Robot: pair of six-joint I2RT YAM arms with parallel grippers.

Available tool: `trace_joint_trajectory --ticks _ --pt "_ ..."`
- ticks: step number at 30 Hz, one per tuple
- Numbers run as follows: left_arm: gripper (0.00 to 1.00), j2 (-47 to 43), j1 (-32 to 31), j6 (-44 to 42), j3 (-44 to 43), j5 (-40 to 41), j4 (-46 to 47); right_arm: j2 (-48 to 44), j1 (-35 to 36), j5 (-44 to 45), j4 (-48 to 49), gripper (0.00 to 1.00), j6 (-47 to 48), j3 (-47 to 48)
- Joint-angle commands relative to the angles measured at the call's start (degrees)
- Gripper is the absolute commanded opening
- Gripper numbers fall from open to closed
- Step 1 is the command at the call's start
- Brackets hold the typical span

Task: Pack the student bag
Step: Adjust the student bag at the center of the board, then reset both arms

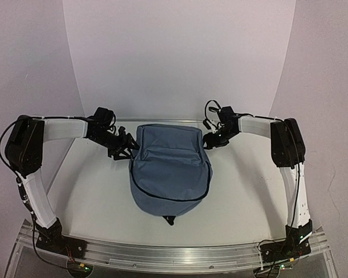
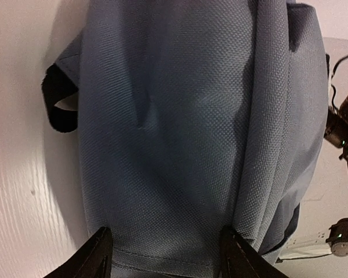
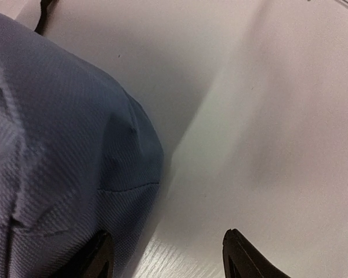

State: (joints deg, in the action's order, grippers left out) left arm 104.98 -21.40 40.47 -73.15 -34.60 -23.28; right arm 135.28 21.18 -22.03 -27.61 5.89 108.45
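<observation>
The student bag (image 1: 170, 171), slate-blue with a dark zipper line, lies in the middle of the white table. My left gripper (image 1: 126, 149) is at its far left corner. In the left wrist view the bag's fabric (image 2: 180, 116) fills the frame, and the left gripper (image 2: 169, 262) is open with the bag's seamed edge between its wide-apart fingers. My right gripper (image 1: 209, 141) is at the bag's far right corner. In the right wrist view the right gripper (image 3: 171, 262) is open over bare table, its left finger against the bag (image 3: 58, 156).
A black strap (image 2: 61, 107) sticks out from the bag's side, and another black piece (image 1: 169, 219) pokes out at its near end. The white backdrop wall (image 1: 180, 58) stands just behind the bag. The right arm (image 2: 345, 133) shows beyond the bag in the left wrist view.
</observation>
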Motion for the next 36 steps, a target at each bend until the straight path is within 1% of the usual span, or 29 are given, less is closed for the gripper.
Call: trace_joint_trajectory --ticks 1,4,7,12,16,22,25,28,30,31,33,34,35,36 --pt "0.63 -8.84 -6.44 0.4 4.71 -0.07 0.73 -4.74 2.67 -4.19 -1.22 0.66 0.88 -3.66" --pt "0.62 -12.3 -6.94 1.7 8.49 1.32 0.21 -7.58 3.48 -4.62 -1.22 0.67 -0.17 -6.92" --pt "0.64 -14.47 -6.74 1.22 9.73 5.2 -1.61 -11.28 4.43 -4.85 -1.08 0.69 -1.4 -11.73" --pt "0.66 -11.84 -5.05 1.27 7.77 7.93 -4.17 -16.33 4.73 -2.29 -0.96 0.71 -2.4 -16.69" --pt "0.66 -6.84 -3.86 0.33 4.08 7.49 -2.76 -18.72 4.68 -1.72 -0.96 0.73 -2.29 -19.45" --pt "0.65 2.57 -2.07 -2.1 -5.65 5.18 -1.85 -19.78 4.67 -0.85 -0.96 0.75 -1.83 -20.25" --pt "0.65 5.29 -1.56 -2.9 -10.17 3.91 -2.91 -19.88 4.59 0.56 -0.87 0.76 -1.36 -20.06" --pt "0.65 5.11 -1.55 -2.93 -11.53 3.18 -4.2 -19.88 3.8 1.41 -0.85 0.78 -0.85 -18.69" --pt "0.71 3.34 -1.49 -2.46 -11.24 4.17 -6.2 -20.07 2.78 1.85 -0.99 0.83 -0.58 -16.38" --pt "0.75 2.02 -1.26 -2.74 -11.67 5.32 -8.19 -20.55 2.26 2.1 -1.34 0.87 -0.51 -15.16" --pt "0.88 -0.96 0.33 -3.69 -13.12 6.97 -11.94 -22.2 0.7 2.31 -2.14 0.96 -0.44 -12.5" --pt "0.93 -2.56 1.56 -4.09 -13.96 6.96 -13.61 -23.19 0.01 2.32 -2.54 0.98 -0.39 -11.43" --pt "0.99 -3.89 3.29 -4.5 -15.15 6.07 -14.98 -24.14 -0.72 2.39 -2.9 0.98 -0.22 -10.23" --pt "0.99 -4.42 5.4 -5.18 -17.28 4.79 -16.62 -25.57 -1.37 2.57 -2.93 0.98 -0.13 -9.49"
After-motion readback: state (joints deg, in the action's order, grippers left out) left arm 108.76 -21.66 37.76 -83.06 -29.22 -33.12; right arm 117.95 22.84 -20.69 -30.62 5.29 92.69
